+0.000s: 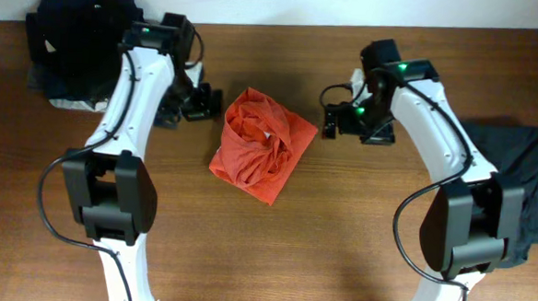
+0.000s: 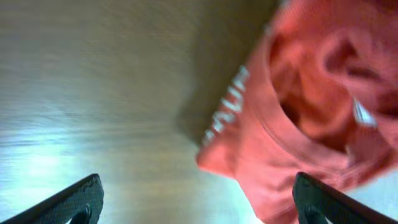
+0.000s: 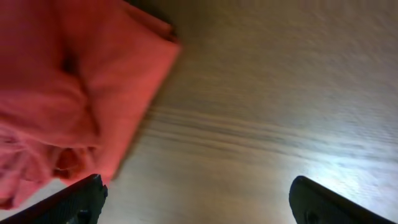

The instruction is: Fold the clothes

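The clothes, a red-orange T-shirt, lie crumpled in a rough square at the middle of the wooden table. White lettering shows on the cloth in the left wrist view. My left gripper hovers just left of the shirt's upper corner, open, with bare wood between its fingers. My right gripper hangs just right of the shirt's right corner, open and empty. In the right wrist view the shirt fills the upper left and its edge lies by the left finger.
A pile of dark clothing sits at the table's back left corner behind my left arm. Another dark grey garment lies at the right edge beside my right arm. Bare wood stretches in front of the shirt.
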Controlling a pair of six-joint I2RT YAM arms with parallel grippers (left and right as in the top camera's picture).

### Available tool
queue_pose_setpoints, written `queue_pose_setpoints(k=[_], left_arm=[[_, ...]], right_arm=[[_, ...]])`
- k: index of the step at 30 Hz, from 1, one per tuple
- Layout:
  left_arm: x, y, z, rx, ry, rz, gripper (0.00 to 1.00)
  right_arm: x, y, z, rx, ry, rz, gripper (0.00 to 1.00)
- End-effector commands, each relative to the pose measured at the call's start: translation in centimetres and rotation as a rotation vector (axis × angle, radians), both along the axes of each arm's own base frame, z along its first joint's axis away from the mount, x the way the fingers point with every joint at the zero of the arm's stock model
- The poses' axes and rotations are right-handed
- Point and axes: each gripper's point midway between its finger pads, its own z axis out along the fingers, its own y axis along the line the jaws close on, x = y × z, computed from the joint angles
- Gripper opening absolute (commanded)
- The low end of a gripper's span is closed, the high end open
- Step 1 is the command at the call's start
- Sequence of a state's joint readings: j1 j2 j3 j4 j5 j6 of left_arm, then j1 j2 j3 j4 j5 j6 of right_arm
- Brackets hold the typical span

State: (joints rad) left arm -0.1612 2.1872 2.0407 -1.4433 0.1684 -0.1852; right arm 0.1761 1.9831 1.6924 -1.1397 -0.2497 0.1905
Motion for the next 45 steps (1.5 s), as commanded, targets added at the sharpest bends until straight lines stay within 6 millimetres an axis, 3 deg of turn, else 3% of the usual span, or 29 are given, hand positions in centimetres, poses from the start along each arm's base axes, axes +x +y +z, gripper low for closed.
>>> queue_pose_setpoints(k=[1, 8, 11, 16, 21, 27, 32, 36, 39, 45], left_arm=[[-1.7, -1.8, -1.2, -0.040, 0.057, -0.099, 0.97], [-0.9, 2.5, -1.7, 0.026, 0.066, 0.079, 0.98], [-0.7, 4.8, -1.7, 0.025, 0.074, 0.136, 0.99], [-1.0, 6.9, -1.6, 0.026, 0.097, 0.190, 0.99], [-1.0, 7.2, -1.6, 0.025, 0.097, 0.196, 0.99], [-1.0, 7.1, -1.6, 0.026, 0.097, 0.194, 0.99], [-1.0, 7.1, -1.6, 0.026, 0.097, 0.193, 0.99], [-1.0, 7.1, -1.7, 0.025, 0.096, 0.193, 0.99], [-1.0, 7.1, -1.7, 0.026, 0.094, 0.193, 0.99], [-1.0, 7.1, -1.7, 0.026, 0.094, 0.193, 0.99]], right_arm=[[1.0, 2.0, 1.8, 0.117, -0.048, -0.015, 1.00], [3.7, 4.7, 3.0, 0.213, -0.159, -0.019, 0.95], [4.6, 7.2, 3.6, 0.230, -0.232, 0.034, 0.95], [6.1, 10.1, 3.1, 0.118, -0.363, 0.095, 0.95], [5.9, 12.9, 2.0, 0.033, -0.431, 0.215, 0.95], [5.3, 14.2, -0.5, -0.077, -0.429, 0.282, 0.95], [5.5, 13.8, -1.9, -0.121, -0.417, 0.277, 0.92], [5.7, 13.8, -1.9, -0.125, -0.425, 0.273, 0.80], [5.8, 13.8, -1.8, -0.125, -0.427, 0.273, 0.59], [5.9, 13.6, -1.9, -0.135, -0.429, 0.266, 0.26]])
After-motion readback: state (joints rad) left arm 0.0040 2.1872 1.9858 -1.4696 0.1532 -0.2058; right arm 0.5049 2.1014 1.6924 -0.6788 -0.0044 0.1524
